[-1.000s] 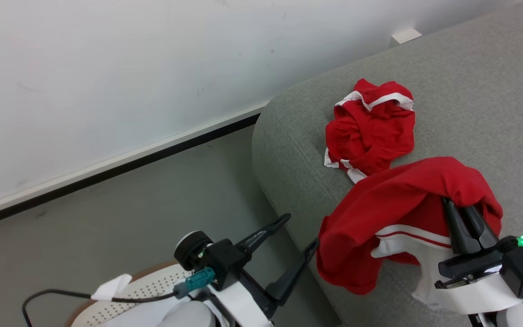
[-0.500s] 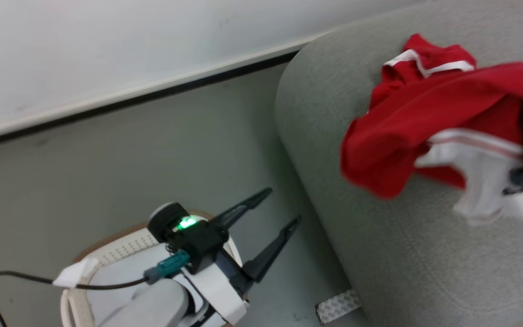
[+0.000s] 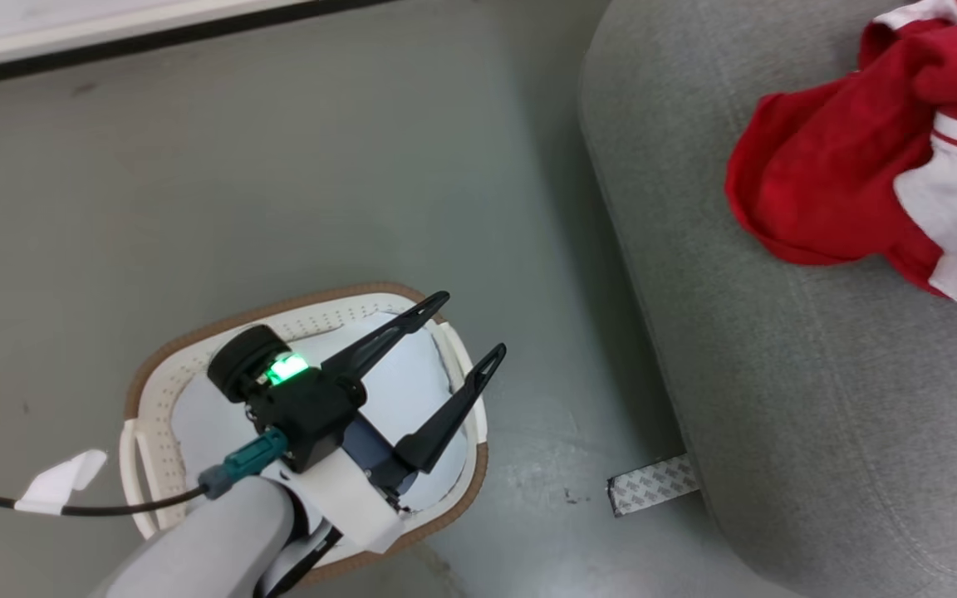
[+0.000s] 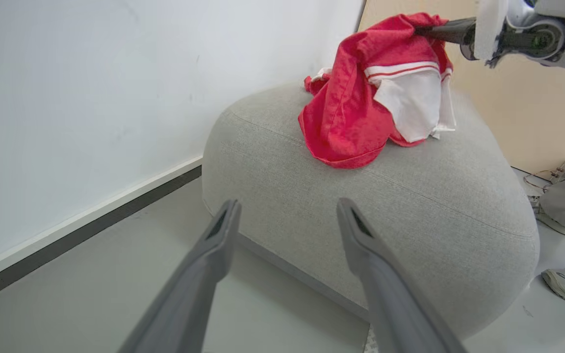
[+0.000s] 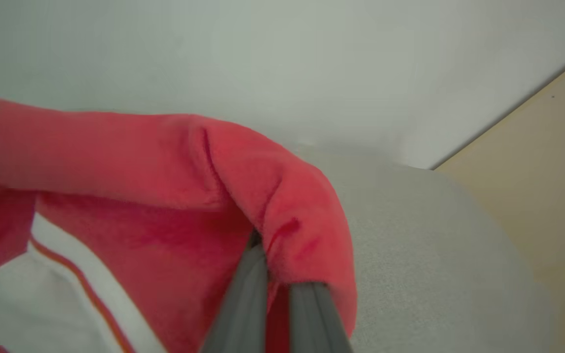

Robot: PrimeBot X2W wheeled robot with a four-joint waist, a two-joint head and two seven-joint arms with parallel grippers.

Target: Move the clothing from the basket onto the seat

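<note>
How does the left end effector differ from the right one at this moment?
The left end effector is open and empty; the right end effector is shut on a red garment. In the head view the left one shows over the basket; the right one is above the seat, with the garment draping down onto it. Both have two long dark fingers.

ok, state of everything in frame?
Oval cream perforated plastic basket, tan rim: upright on floor, no red clothing visible inside.
Pale flat pad: lying in the basket.
Large grey woven-fabric sofa: clothing on top.
Bright red fabric garment with white panel: hangs from right claw, hem on the sofa.
Second red garment: on the sofa behind it, mostly hidden.
Right claw: shut on the first garment.
Left claw: open, empty, above the basket.
</note>
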